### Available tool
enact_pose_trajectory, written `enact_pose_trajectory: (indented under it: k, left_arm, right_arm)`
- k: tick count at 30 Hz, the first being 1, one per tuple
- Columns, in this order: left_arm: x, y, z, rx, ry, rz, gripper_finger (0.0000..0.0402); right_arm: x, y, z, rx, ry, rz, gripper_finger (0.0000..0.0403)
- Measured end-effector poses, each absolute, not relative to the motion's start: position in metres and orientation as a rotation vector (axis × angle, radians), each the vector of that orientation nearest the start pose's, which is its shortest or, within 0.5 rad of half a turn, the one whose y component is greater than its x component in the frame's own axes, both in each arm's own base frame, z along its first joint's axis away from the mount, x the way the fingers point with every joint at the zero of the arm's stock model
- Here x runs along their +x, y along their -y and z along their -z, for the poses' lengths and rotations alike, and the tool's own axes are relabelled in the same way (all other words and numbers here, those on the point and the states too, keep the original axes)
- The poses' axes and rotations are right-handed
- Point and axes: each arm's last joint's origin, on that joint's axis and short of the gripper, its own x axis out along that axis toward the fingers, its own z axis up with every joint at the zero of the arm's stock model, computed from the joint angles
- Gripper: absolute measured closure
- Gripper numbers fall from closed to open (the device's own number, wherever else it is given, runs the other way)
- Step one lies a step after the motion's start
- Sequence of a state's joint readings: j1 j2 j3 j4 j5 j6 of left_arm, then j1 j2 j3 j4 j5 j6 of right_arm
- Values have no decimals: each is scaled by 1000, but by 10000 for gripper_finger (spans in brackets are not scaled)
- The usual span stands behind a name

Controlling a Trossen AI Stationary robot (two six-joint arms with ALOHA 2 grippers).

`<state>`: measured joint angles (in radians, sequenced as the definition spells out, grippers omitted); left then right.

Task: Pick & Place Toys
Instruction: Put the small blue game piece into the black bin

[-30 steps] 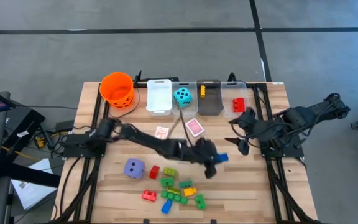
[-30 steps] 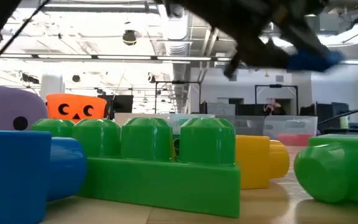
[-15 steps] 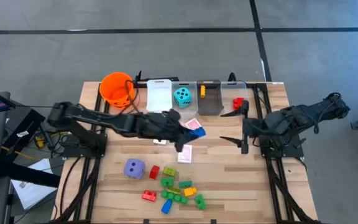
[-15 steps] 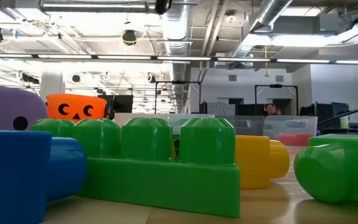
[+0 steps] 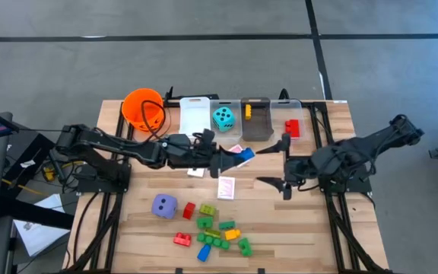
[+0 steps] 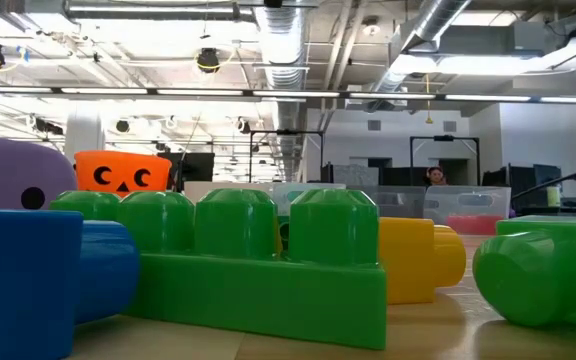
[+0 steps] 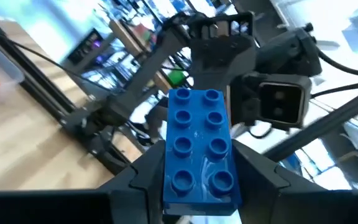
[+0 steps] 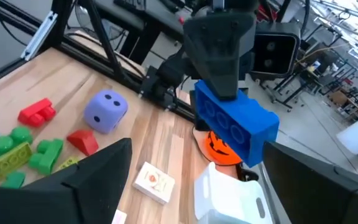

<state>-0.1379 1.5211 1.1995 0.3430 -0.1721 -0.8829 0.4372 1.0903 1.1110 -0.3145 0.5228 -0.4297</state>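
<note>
My left gripper (image 5: pixel 234 157) reaches level over the table's middle, shut on a blue two-by-four brick (image 5: pixel 246 154) held high above the wood. My right gripper (image 5: pixel 265 165) faces it from the right, open wide. Its fingers (image 8: pixel 98 180) stand a short way off the brick (image 8: pixel 235 127) and touch nothing. Loose bricks (image 5: pixel 215 228) and a purple die (image 5: pixel 164 205) lie near the front edge. Pink-backed cards (image 5: pixel 226 187) lie flat mid-table. A teal die (image 5: pixel 223 117) sits in a clear bin at the back. My left gripper pinches the blue brick by its two long sides (image 7: pixel 166 186) between its two fingers, at the end nearest the wrist. The fingers come level from the table's left and lie along the brick. The brick juts out ahead of them toward my right gripper, lifted clear.
An orange bucket (image 5: pixel 143 109), a white bin (image 5: pixel 195 116) and a dark grey bin holding a yellow brick (image 5: pixel 248 112) and a clear bin holding a red brick (image 5: pixel 292 127) line the far edge. In the low view a green brick (image 6: pixel 258 260) stands close in front.
My left gripper has risen from beside the brick pile and swung toward the far edge with the blue brick, rolling at the wrist, then held still. My right gripper has rolled and moved a little toward the table's left, nearer the brick, staying open.
</note>
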Motion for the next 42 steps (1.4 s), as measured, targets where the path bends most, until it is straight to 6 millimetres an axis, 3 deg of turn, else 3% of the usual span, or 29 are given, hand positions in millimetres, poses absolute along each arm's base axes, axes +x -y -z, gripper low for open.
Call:
enact_pose_trajectory:
  k: [14, 22, 35, 42]
  left_arm:
    - [351, 50, -348, -924, 7, 26, 270]
    - [352, 47, -350, -925, 21, 24, 270]
    - [352, 47, -350, -927, 28, 26, 270]
    - [352, 48, -349, -927, 19, 26, 270]
  right_arm:
    - [229, -74, -382, -509, -200, 110, 49]
    - [235, -78, -377, -507, -204, 29, 56]
    - [243, -81, -375, -494, -190, 35, 154]
    - [242, -81, -375, -455, -188, 41, 254]
